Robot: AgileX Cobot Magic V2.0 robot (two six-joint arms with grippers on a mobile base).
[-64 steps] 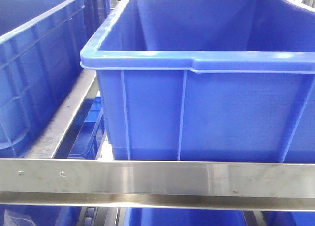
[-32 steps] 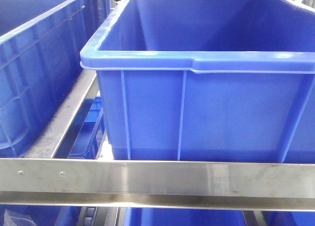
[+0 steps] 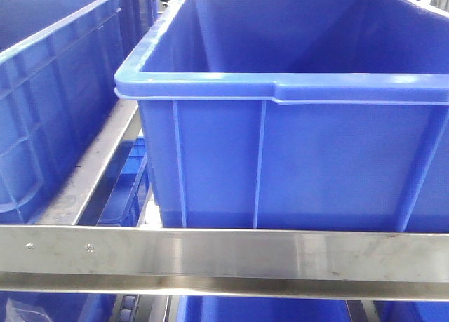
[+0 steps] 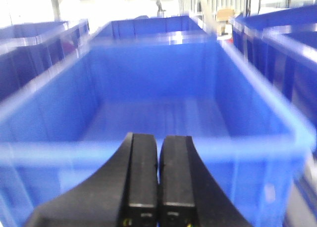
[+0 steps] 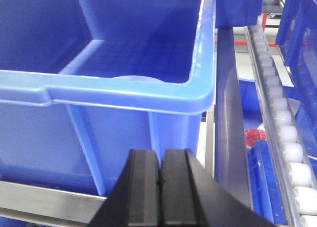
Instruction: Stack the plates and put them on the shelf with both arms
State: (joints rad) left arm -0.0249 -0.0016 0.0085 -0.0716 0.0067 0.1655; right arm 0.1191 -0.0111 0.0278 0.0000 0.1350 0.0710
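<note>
While pale plate (image 5: 134,79) edge peeks inside blue bin (image 5: 148,96), left gripper (image 4: 158,187) and right gripper (image 5: 160,187) clenched, empty; stacking seems done, arms apparently clear.

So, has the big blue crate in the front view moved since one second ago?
No. The big blue crate has kept its place: its front rim and ribs line up with the steel shelf rail below exactly as before.
</note>
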